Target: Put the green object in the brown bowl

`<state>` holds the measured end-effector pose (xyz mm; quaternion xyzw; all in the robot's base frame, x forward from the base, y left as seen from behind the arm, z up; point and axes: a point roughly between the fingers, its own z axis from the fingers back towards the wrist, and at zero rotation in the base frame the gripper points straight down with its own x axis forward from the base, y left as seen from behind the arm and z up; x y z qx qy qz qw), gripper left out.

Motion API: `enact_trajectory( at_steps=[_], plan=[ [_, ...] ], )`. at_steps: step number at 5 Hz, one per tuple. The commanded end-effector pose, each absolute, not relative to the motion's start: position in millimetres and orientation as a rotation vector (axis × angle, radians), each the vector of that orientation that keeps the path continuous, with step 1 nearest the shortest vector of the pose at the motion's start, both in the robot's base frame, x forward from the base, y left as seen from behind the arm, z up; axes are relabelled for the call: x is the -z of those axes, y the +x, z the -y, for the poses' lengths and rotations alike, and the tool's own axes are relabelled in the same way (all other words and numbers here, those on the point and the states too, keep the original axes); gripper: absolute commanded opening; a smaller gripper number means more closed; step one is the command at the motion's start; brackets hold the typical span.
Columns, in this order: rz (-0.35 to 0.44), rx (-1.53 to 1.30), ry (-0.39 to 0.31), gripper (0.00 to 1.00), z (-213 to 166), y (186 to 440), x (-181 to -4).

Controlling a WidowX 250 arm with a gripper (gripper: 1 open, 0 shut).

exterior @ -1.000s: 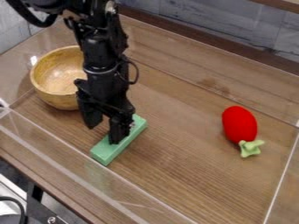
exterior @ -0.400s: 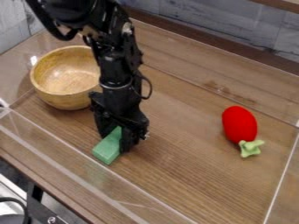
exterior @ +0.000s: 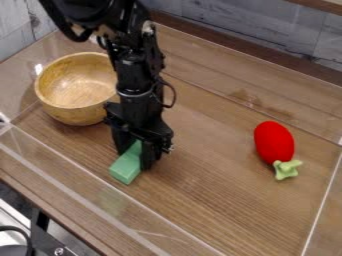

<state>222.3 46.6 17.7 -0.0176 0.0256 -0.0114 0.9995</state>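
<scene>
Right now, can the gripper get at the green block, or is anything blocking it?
Likely yes. The gripper is already down over the green block, jaws either side of its far end; nothing lies between. The bowl sits clear.

Brown bowl [exterior: 76,88]: grained wood, satin. Green object [exterior: 128,164]: matt, possibly foam. Table [exterior: 227,190]: wood-grain laminate.

No text, label, brand, number or sign can be read anywhere in the view; no surface is seen to bear legible marking
</scene>
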Motion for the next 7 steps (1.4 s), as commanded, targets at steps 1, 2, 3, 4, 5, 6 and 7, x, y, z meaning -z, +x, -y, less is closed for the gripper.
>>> enact_trajectory(
  at_steps=[1, 2, 3, 4, 5, 6, 7],
  plan=[
    [-0.02, 0.016, -0.037, 0.0, -58, 217, -27.1],
    [-0.02, 0.008, -0.041, 0.0, -62, 212, -27.6],
    [-0.023, -0.002, -0.045, 0.0, -52, 211, -31.7],
    [-0.028, -0.009, -0.046, 0.0, -42, 209, -34.7],
    [-0.031, -0.012, -0.048, 0.0, -39, 211, -28.8],
    [-0.035, -0.009, -0.048, 0.0, -40, 214, -22.8],
    [-0.038, -0.001, -0.049, 0.0, -41, 211, -23.6]
  ],
)
